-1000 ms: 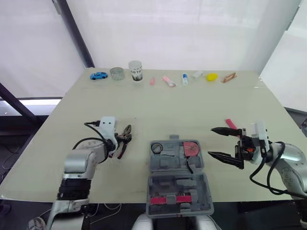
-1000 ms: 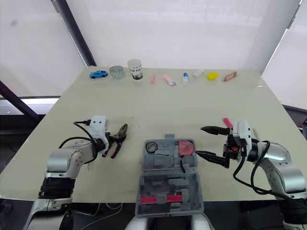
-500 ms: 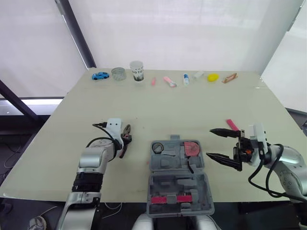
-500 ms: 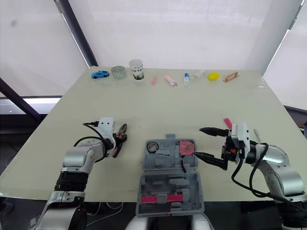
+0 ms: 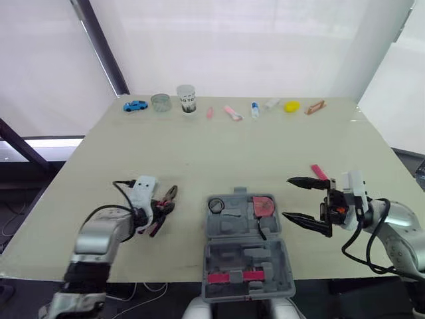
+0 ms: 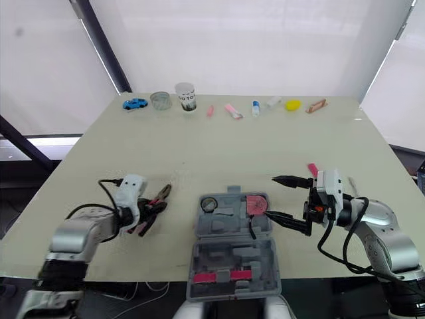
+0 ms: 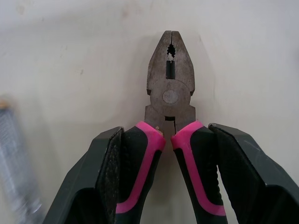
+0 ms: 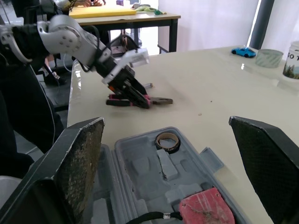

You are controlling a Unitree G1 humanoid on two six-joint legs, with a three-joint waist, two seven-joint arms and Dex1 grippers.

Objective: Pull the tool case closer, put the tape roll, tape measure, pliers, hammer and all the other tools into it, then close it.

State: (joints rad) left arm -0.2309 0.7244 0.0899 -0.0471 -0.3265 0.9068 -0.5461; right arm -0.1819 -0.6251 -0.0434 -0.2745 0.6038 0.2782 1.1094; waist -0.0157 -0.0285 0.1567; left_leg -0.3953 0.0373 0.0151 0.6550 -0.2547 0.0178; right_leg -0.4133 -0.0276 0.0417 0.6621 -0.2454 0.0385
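The left end effector (image 7: 167, 137) is clamped on the grips of the steel pliers with pink-and-black handles (image 7: 170, 95), stiff and probably nose-heavy, so best held near the pivot; the open grey plastic tool case (image 5: 247, 247) lies to its right, beside the wide-spread right end effector (image 5: 287, 197).

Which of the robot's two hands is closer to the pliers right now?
Left. The left gripper is closed on the pink handles of the pliers. The right gripper hangs open on the other side of the tool case, well apart from the pliers.
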